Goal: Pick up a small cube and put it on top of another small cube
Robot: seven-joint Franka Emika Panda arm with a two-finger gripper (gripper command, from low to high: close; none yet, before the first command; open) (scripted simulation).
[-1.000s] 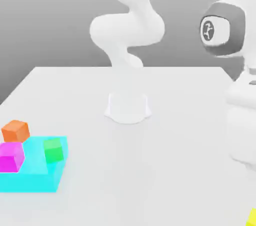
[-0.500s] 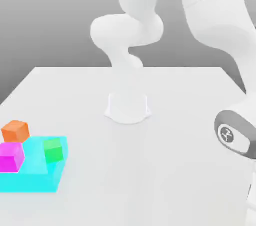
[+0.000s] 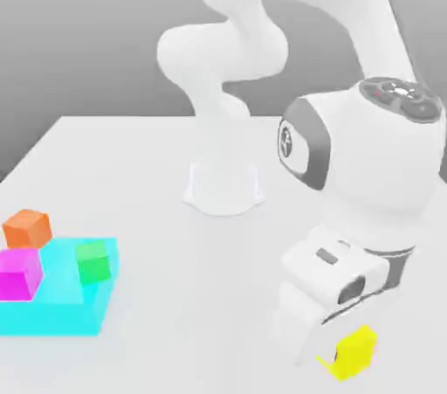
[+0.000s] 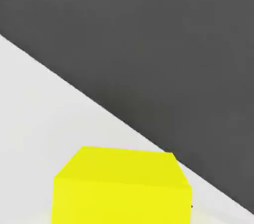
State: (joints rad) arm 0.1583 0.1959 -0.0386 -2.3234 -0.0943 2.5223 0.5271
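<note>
Yellow cube [image 3: 354, 352] sits at the tip of the hand, at the lower edge of the exterior view toward that view's right, apparently off the white surface [image 3: 175, 174], though the render gives no clear shadow gap to confirm this. Cube lies directly between the fingers; gripper [image 3: 342, 357] is closed on it, with a sliver of one fingertip showing beside the cube's lower corner. In the hand view the cube [image 4: 119, 188] sits close to the lens, square to the camera, no tilt evident.

Appearance: small, bright yellow, plain unmarked faces, sharp edges. All sides alike, so no long axis to align.

Key relation for the coming move: the other cubes lie well apart from the held one, across the surface at the exterior view's left. Green cube [image 3: 92, 262] rests on a cyan block [image 3: 61, 300]; magenta cube [image 3: 19, 273] is on the same block, just beside; orange cube [image 3: 28, 228] is behind them, its support hidden. Transport must therefore run toward that view's left, keeping the cube high enough to clear the cluster.

Judgement: pick appears done, placement not yet begun. Main risk: the stacking tops are small and closely neighboured, so an off-centre release could tip the cube off.
</note>
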